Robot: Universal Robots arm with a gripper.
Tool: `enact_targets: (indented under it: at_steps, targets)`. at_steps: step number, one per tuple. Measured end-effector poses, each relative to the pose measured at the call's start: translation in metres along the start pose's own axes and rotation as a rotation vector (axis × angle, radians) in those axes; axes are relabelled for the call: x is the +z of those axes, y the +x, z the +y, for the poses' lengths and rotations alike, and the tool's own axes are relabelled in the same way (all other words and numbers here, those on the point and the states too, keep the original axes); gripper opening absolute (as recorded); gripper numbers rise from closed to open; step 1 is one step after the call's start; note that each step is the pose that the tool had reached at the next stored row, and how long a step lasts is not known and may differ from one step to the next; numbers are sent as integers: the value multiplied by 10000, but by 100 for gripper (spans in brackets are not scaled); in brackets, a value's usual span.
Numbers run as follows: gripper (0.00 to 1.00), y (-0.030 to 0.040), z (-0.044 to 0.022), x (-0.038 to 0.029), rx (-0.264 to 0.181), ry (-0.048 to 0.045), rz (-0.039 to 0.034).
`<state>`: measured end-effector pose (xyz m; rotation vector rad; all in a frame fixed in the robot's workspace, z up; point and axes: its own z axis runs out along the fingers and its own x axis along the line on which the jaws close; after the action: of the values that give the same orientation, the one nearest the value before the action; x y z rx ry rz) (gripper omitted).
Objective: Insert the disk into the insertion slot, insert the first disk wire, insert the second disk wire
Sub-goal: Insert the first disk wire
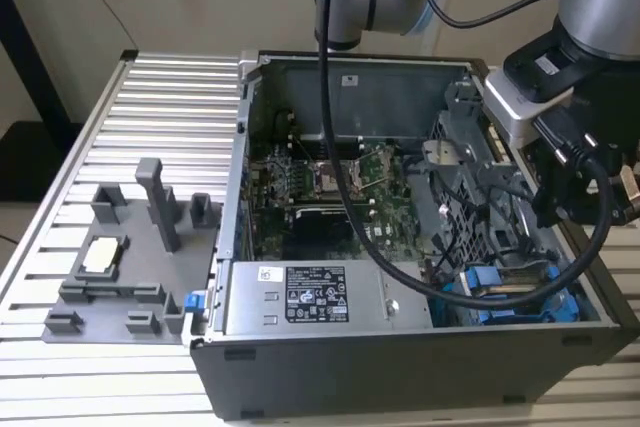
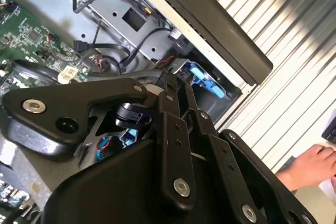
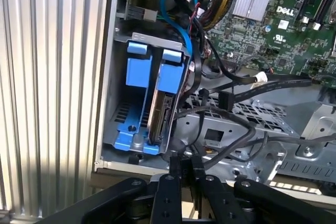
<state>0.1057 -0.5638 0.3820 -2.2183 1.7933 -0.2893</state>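
The disk [image 3: 159, 115] stands edge-on in the insertion slot of the drive cage, clipped in its blue carrier [image 3: 170, 74], with its connector edge facing the gripper. In the exterior view the blue carrier [image 1: 520, 299] sits at the front right corner of the open computer case. My gripper [image 3: 182, 165] hangs a short way off the disk's connector edge, fingers drawn together on the end of a black disk wire [image 3: 210, 153]. In the second wrist view the gripper [image 2: 176, 85] pinches that black wire [image 2: 134, 69] beside the blue carrier [image 2: 206, 80]. The gripper [image 1: 560, 202] hovers above the case's right side.
Loose black cables [image 3: 247, 85] cross the metal cage beside the disk, with the green motherboard [image 1: 330, 187] behind. A grey power-supply box [image 1: 315, 297] fills the case front. A grey fixture [image 1: 120, 267] stands on the ribbed table at the exterior view's left. A person's hand [image 2: 310, 167] rests near the table edge.
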Motion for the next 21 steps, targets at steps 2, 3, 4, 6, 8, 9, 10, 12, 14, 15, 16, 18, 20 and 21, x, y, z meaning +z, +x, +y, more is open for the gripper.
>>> enact_targets:
  at_steps: [2,3,4,6,8,9,10,12,14,15,16,18,20,21]
  targets:
    - [19,45,7,-2,8,-5,2]
    - [19,68,11,-2,11,-7,2]
    - [19,92,15,-3,14,-11,2]
    - [19,140,21,-5,18,-23,2]
    - [19,170,17,-1,22,-100,-5]
    - [19,179,8,3,27,-195,-14]
    - [19,183,-4,8,35,-322,-31]
    - [19,189,-27,20,52,-538,-67]
    - [19,194,-48,35,70,-741,-107]
    - [19,196,-56,42,78,-814,-121]
    - [19,198,-64,49,86,-885,-132]
    - [19,202,-74,68,108,-992,-151]
    - [19,204,-75,87,161,-1069,-152]
    - [19,203,-71,95,234,-1093,-134]
